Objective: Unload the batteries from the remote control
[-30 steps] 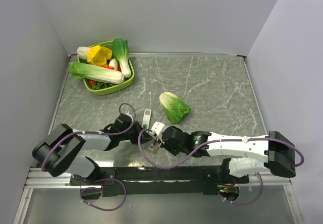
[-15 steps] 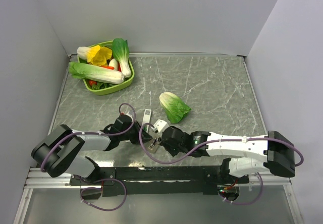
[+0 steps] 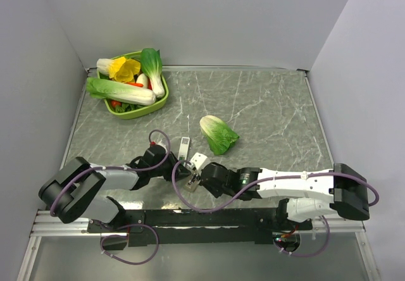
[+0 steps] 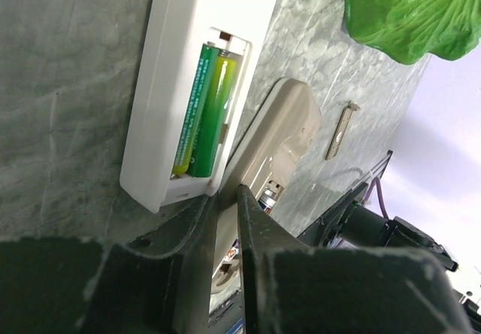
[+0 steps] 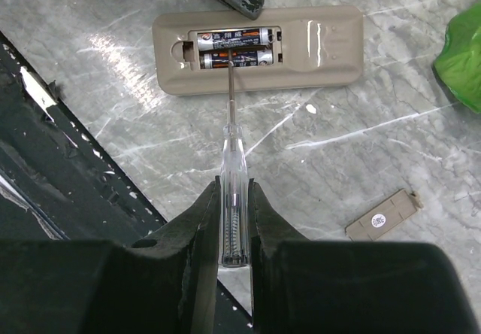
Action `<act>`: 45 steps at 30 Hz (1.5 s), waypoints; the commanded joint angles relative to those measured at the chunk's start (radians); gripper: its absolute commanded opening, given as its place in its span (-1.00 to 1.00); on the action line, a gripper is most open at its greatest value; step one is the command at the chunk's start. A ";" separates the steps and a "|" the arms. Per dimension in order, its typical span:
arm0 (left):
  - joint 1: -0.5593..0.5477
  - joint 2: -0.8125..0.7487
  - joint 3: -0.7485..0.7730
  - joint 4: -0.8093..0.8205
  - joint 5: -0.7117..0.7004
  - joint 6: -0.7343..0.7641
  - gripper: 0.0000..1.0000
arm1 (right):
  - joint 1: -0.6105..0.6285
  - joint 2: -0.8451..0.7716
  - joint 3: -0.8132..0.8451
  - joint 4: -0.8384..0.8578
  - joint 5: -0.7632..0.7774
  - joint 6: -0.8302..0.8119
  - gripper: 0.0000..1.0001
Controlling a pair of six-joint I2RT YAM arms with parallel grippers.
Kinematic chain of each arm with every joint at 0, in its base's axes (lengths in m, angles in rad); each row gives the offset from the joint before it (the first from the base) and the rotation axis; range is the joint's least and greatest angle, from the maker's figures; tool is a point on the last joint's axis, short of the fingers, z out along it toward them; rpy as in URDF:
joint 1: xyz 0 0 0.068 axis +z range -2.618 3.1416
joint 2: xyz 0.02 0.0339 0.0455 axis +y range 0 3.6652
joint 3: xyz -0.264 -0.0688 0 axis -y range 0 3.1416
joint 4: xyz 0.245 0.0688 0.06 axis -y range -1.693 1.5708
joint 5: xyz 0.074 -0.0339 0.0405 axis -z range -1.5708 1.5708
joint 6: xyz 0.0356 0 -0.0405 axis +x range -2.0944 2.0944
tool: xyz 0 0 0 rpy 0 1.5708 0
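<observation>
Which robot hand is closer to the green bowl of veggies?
Left. The left gripper lies toward the front and right of the green bowl; the right gripper sits even farther right.

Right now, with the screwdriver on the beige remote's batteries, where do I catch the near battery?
Catch the near battery at its end beside the notch, from above. It lies flat, sunk in the beige remote, its sides shut in by wall and the other battery. The screwdriver would likely lever that end up first.
</observation>
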 commanded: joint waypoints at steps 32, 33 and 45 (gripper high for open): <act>-0.053 -0.082 0.129 -0.257 -0.016 0.146 0.12 | 0.080 0.004 -0.089 0.171 0.342 -0.001 -1.00; -0.053 -0.077 0.124 -0.254 -0.014 0.142 0.08 | 0.079 0.004 -0.093 0.179 0.347 -0.001 -1.00; -0.056 -0.088 0.012 -0.173 -0.020 0.030 -0.56 | 0.083 -0.021 -0.128 0.137 0.408 0.126 -1.00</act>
